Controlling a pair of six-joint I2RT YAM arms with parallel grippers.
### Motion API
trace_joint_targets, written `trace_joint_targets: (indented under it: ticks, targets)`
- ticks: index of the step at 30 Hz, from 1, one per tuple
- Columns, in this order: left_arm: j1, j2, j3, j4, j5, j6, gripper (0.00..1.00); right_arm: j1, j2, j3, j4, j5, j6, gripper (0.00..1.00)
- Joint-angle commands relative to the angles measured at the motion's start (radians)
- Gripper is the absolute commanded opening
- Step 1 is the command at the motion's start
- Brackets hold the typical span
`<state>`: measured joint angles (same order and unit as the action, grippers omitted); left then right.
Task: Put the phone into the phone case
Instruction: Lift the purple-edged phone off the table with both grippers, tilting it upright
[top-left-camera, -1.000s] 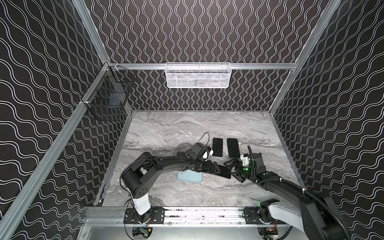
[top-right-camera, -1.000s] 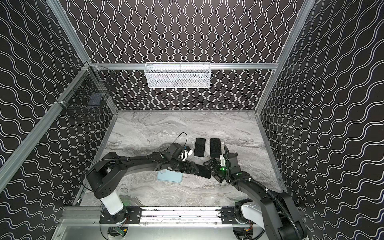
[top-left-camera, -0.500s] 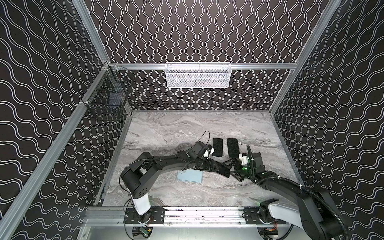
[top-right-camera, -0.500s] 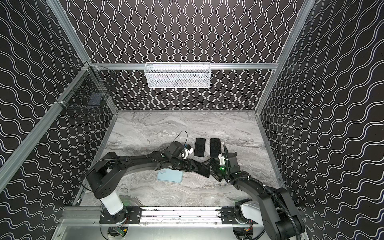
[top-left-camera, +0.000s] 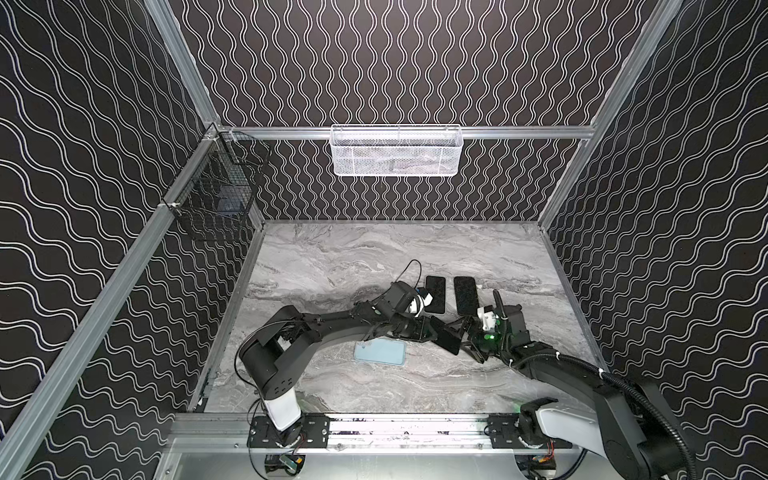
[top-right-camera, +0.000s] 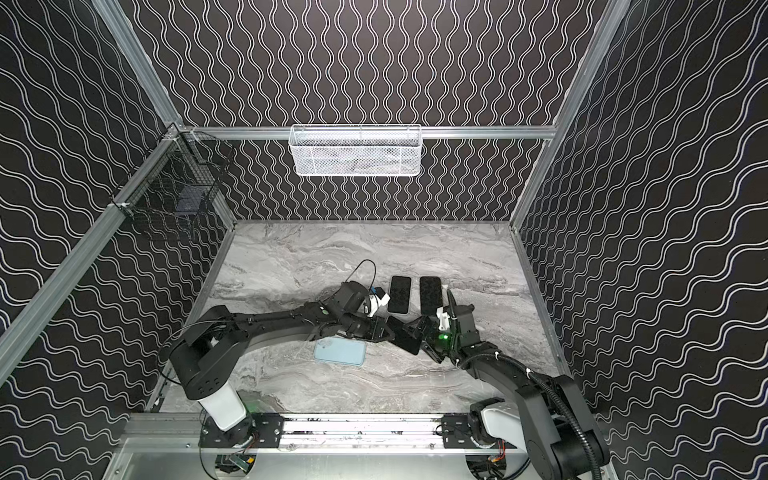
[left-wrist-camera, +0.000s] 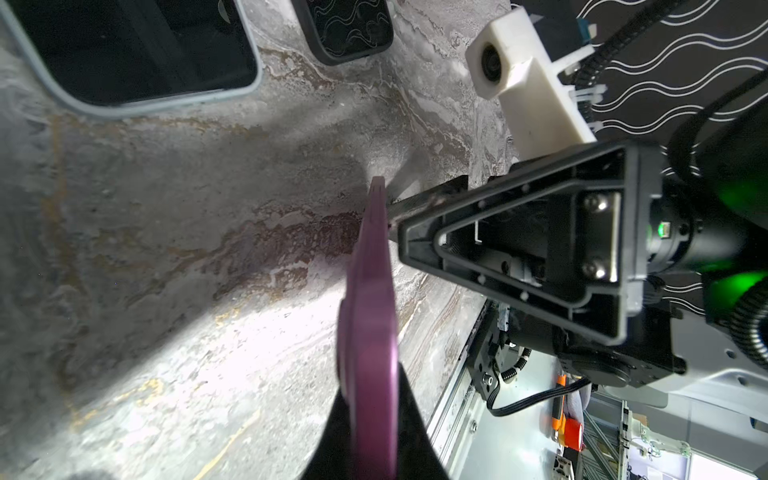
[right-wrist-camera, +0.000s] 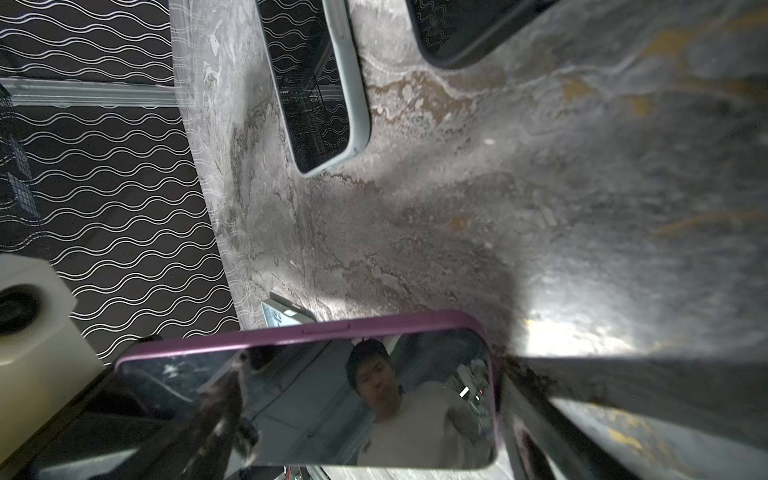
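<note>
Right of the middle of the tabletop (top-left-camera: 365, 253), nearer its front edge: purple-edged phone (top-left-camera: 446, 338), tilted, between the two grippers; whether its lower edge touches the tabletop cannot be told.
Left gripper (top-left-camera: 430, 332): jaws closed on the phone's two faces at one end; in the left wrist view the phone (left-wrist-camera: 370, 311) shows edge-on, running straight out from between them.
Right gripper (top-left-camera: 465, 341): jaws spread wide, facing the phone's glass side, which fills the lower part of the right wrist view (right-wrist-camera: 332, 395); one finger (right-wrist-camera: 623, 382) meets the phone's short end at a corner.
Light-blue phone case (top-left-camera: 380, 353): flat on the tabletop near the middle, toward the front edge, just left of the phone and just in front of the left arm, apart from both grippers.
Other phones: pale-rimmed phone (top-left-camera: 435, 294) and dark-rimmed phone (top-left-camera: 465, 295), flat, side by side, behind the grippers.
Baskets: white mesh basket (top-left-camera: 395, 150) on the back rail; black wire basket (top-left-camera: 216, 199) on the left wall.
</note>
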<state>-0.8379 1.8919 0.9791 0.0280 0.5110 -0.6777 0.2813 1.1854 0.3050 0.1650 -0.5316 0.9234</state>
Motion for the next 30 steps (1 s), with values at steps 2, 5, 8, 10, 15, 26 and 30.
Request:
trace_joint_targets:
  ticks: [2,5,8,10,15,26,30]
  targets:
    - [0.003,-0.020,-0.003,-0.027,-0.054,0.019,0.00,-0.014,-0.055,0.021,-0.051,0.003,-0.047,0.97]
    - [0.015,-0.049,0.003,-0.058,-0.068,0.035,0.00,-0.032,-0.171,0.046,-0.082,-0.001,-0.106,0.97]
    - [0.040,-0.088,0.017,-0.099,-0.071,0.058,0.00,-0.042,-0.302,0.103,-0.163,0.041,-0.195,0.97]
    - [0.063,-0.116,0.035,-0.134,-0.064,0.083,0.00,-0.043,-0.367,0.147,-0.222,0.066,-0.264,0.97]
    - [0.118,-0.187,0.104,-0.259,-0.036,0.159,0.00,-0.047,-0.391,0.249,-0.350,0.050,-0.401,0.96]
    - [0.225,-0.326,0.178,-0.412,0.210,0.278,0.00,-0.057,-0.420,0.243,-0.226,-0.276,-0.464,0.93]
    - [0.242,-0.353,0.185,-0.434,0.316,0.298,0.00,-0.060,-0.394,0.224,-0.147,-0.378,-0.448,0.89]
